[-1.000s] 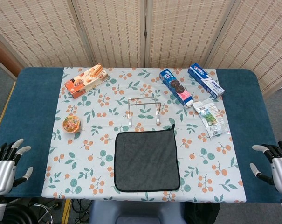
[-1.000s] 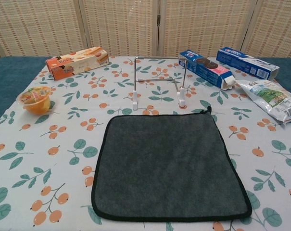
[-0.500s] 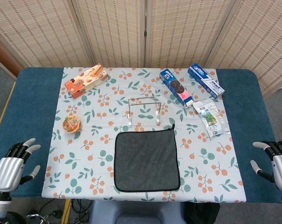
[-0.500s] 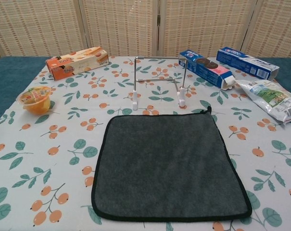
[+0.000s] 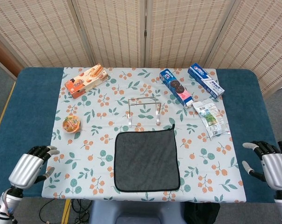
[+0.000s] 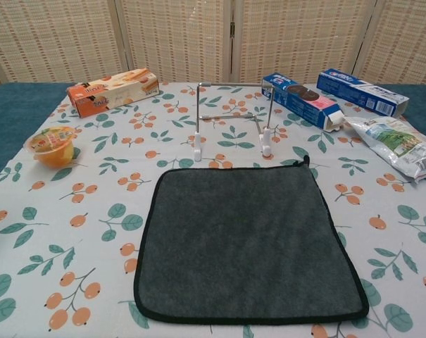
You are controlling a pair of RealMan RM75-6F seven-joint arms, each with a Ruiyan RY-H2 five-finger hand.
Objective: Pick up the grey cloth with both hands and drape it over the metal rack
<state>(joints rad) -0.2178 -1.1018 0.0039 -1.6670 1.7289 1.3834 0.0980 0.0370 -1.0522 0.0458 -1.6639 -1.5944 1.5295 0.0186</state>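
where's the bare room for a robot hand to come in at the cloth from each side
Left of the grey cloth, the tablecloth is bare below the jelly cup. Right of it is bare below the foil packet. Behind the cloth it is crowded: the metal rack stands close to its far edge.

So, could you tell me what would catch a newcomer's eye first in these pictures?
The grey cloth lies flat and square at the near middle of the patterned tablecloth, with the metal rack standing just behind it. Bright snack packs line the far side, led by an orange box at the far left. The left hand and right hand hover at the near corners, holding nothing.
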